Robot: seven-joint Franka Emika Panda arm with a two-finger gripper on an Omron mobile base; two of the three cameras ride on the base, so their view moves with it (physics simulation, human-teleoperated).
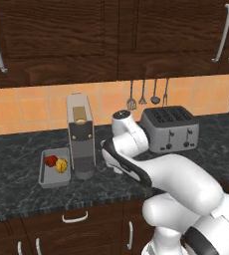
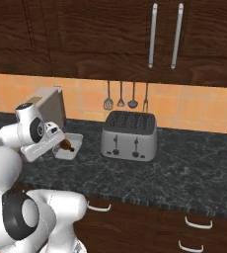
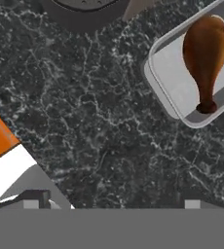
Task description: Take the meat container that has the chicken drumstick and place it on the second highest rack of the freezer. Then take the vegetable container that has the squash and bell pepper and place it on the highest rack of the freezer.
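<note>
Meat container (image 3: 192,73) lies on the dark counter (image 3: 99,126) right of the coffee machine (image 1: 80,137), chicken drumstick (image 3: 205,53) inside, not gripped. Vegetable container (image 1: 54,167) sits left of that machine. First step judged in hand: approach. Jaws are spread wide, empty. Next, the gripper is to be centred over a tray rim and lowered.

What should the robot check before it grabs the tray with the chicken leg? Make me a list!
1. Meat container found on the counter: ok.
2. Chicken drumstick lying inside it: ok.
3. Claw open: ok.
4. Claw lined up over the tray: not ok, the tray sits off to a corner of the hand view.
5. Vegetable container out of the way, on the coffee machine's other side: ok.
6. Freezer door open: cannot tell.
</note>
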